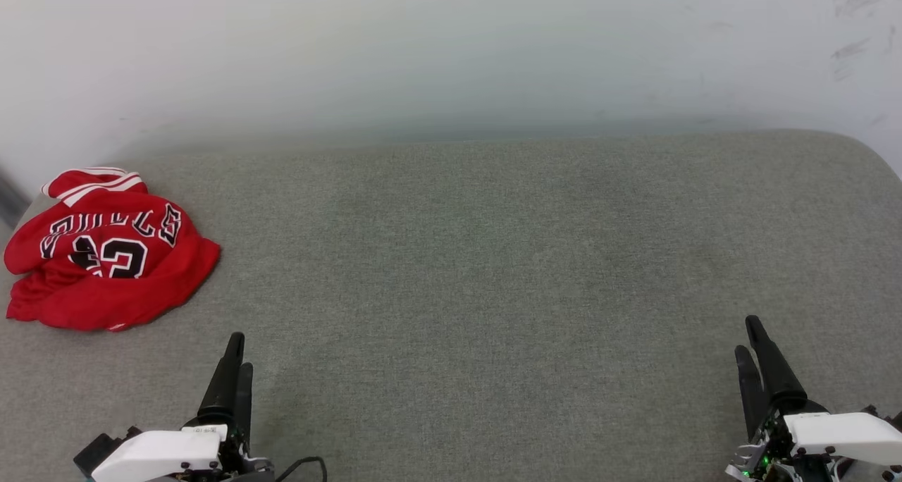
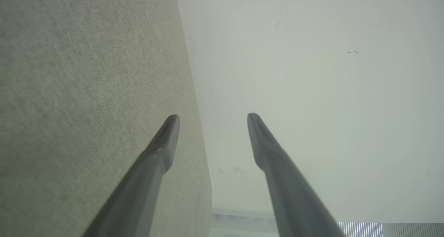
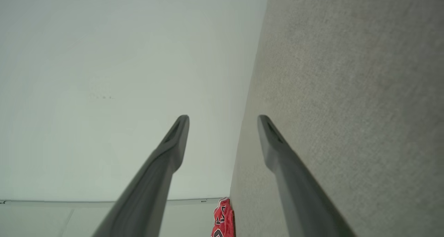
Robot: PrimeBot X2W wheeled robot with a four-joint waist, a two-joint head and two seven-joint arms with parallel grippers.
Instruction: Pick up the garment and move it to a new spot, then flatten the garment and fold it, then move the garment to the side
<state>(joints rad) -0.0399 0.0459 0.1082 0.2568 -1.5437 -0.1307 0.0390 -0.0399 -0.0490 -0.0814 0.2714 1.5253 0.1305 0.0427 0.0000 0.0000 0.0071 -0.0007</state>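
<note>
The garment [image 1: 106,256], a red jersey with black white-outlined lettering and a striped trim, lies bunched in a compact heap at the far left of the grey fabric surface [image 1: 493,256]. In the right wrist view a small part of the garment [image 3: 223,218] shows at the bottom edge. My left gripper [image 1: 239,351] hovers at the lower left, a short way in front and to the right of the jersey. Its fingers stand apart with nothing between them [image 2: 213,115]. My right gripper [image 1: 747,335] is at the lower right, far from the jersey, also open and empty [image 3: 223,116].
A pale wall [image 1: 451,45] rises behind the surface's far edge. The surface rounds off at its far right corner [image 1: 867,151]. A wide stretch of bare fabric lies between the two grippers.
</note>
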